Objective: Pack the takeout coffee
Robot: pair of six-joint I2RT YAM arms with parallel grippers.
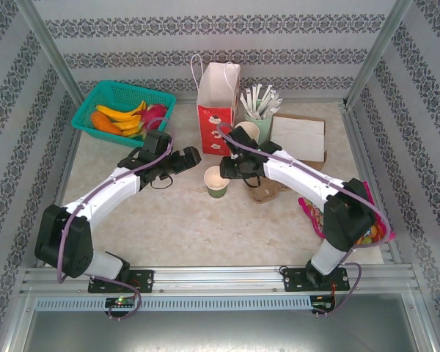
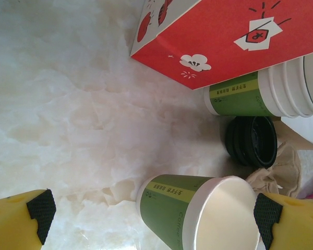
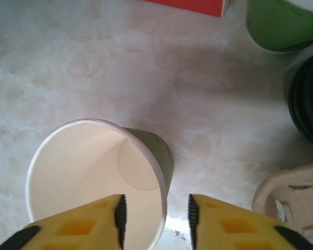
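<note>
The marbled table [image 1: 191, 227] carries a basket [image 1: 117, 92], red bag [image 1: 216, 110], green cup [image 1: 217, 183], lids [image 2: 250, 140] and box [image 1: 297, 136].

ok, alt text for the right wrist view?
An open, lidless paper cup, green outside and white inside, stands on a pale marbled table, with the right gripper open and its yellow fingers straddling the cup's wall. Black lids, another green cup and a red bag corner sit beyond.
</note>
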